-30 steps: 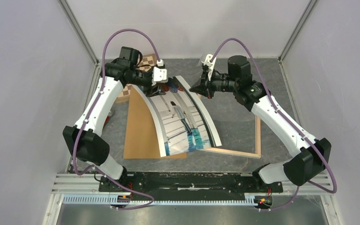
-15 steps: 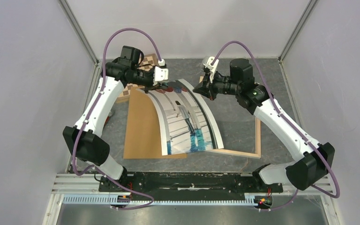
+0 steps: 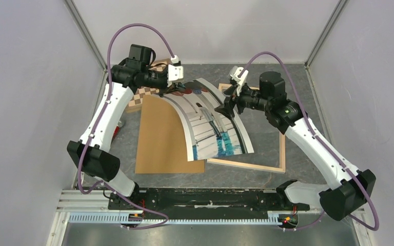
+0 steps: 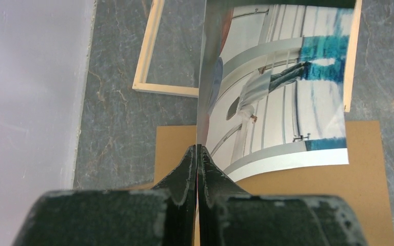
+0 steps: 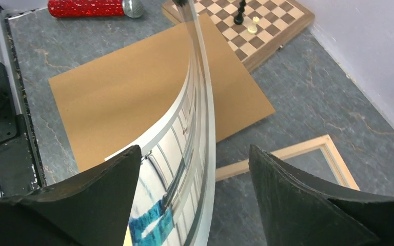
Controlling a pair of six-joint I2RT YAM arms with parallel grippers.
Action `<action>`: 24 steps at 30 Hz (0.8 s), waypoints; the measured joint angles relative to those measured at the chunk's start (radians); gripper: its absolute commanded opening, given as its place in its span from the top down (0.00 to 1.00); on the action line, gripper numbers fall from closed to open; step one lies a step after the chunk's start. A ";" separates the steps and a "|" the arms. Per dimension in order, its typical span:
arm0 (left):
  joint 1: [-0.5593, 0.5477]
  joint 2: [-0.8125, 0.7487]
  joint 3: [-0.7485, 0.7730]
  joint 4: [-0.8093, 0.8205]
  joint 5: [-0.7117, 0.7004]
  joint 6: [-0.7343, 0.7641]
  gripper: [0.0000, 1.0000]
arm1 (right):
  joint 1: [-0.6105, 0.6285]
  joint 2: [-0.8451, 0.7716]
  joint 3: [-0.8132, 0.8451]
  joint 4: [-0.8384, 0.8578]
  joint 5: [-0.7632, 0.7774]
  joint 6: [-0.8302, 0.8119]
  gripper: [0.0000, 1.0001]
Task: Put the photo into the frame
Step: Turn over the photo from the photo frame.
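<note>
The photo arches up from the table, its picture side facing up and to the right. My left gripper is shut on the photo's raised far edge; in the left wrist view the fingers pinch the print. My right gripper is open at the photo's right border. In the right wrist view the curved print runs between the spread fingers without being pinched. The frame lies flat on the right, and the photo's near edge rests over its left part.
A brown backing board lies flat under the photo's left side. A chessboard with two pieces sits at the back left. A red glittery cylinder lies near the left arm. Walls enclose the table on three sides.
The left gripper shut on the photo's far edge, and then the right gripper opened and let go of the right border. The photo shifted right, so its near edge now overlaps the frame.
</note>
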 measured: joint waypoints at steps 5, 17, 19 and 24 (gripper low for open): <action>0.000 -0.002 0.022 0.005 0.031 -0.047 0.98 | -0.034 -0.057 -0.067 0.003 0.015 -0.002 0.20; 0.000 -0.009 0.076 0.009 0.080 -0.075 0.98 | -0.145 -0.154 -0.240 -0.006 -0.005 -0.024 0.43; 0.000 -0.009 0.084 0.013 0.089 -0.081 0.98 | -0.158 -0.159 -0.246 -0.003 -0.018 -0.024 0.59; 0.000 -0.009 0.095 0.033 0.107 -0.113 0.98 | -0.164 -0.165 -0.253 0.002 -0.043 -0.020 0.92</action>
